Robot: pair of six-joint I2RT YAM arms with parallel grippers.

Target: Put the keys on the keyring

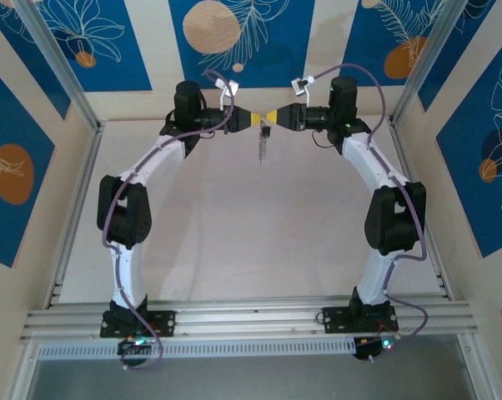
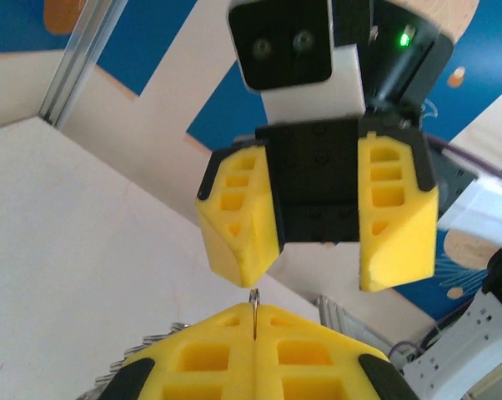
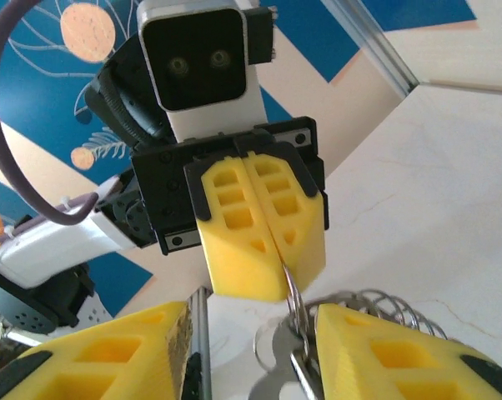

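Progress looks partial, judging from how things lie. Top external view: both arms reach to the far middle of the pale tabletop [image 1: 234,242]. The left gripper [image 1: 256,117] and right gripper [image 1: 273,116], both with yellow fingers, are tip to tip in the air. The thin grey metal keyring loop [image 1: 262,147] dangles just below them, off the table. The keys are too small to pick out here, so I cannot tell whether any is threaded on. Left wrist view: the left gripper [image 2: 254,321] has its fingers pressed together, with the keyring [image 2: 253,304] wire pinched upright in the seam. A silvery coil [image 2: 147,350] pokes out at its lower left. The right gripper [image 2: 318,267] faces it with fingers wide apart and nothing between them, one fingertip [image 2: 238,250] just above the ring wire. Touching or just clear, cannot tell. Right wrist view: the right gripper [image 3: 255,333] is spread wide and holds nothing. The left gripper [image 3: 272,267] opposite is clamped on the keyring [image 3: 291,292], which curves down into the gap between the right fingers. The silvery coil [image 3: 384,308] hangs beside it, and a flat pale metal tab [image 3: 272,357] sits low on the ring. That tab is possibly a key, not sure. Ring held and presented looks done. Left to do, by my read: the right gripper must work a key onto the ring.
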